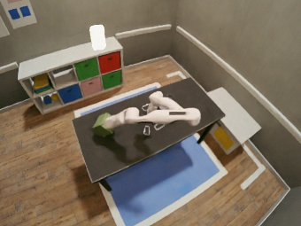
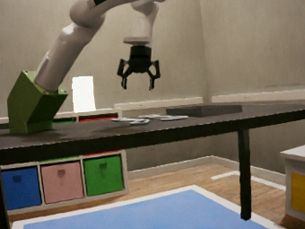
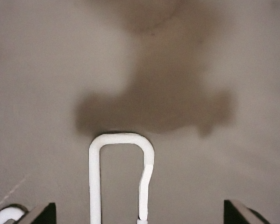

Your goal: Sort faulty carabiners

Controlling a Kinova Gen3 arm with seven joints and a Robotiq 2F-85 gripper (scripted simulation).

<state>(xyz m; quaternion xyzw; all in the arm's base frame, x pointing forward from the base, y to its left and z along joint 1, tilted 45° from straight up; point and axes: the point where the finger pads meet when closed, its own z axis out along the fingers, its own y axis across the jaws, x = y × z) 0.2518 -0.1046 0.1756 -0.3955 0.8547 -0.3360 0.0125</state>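
In the exterior view we see several carabiners [image 1: 144,130] [image 2: 140,122] [image 3: 95,180] on the near part of the surface [image 1: 99,158] [image 2: 90,135] [image 3: 225,165], outside the tray. Above them our jaws stand wide apart, holding nothing; we judge the sorting unfinished, with gates left to test. In the wrist view, one carabiner's lower end is cut off and another barely shows at the left. Farther off sits the grey tray [image 2: 193,112]; we cannot see inside it, and from the top the arm [image 1: 164,116] [image 2: 54,58] hides much.

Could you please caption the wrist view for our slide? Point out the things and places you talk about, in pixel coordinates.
A pale carabiner [image 3: 94,185] lies between the open jaws, with part of another [image 3: 11,214] at lower left.
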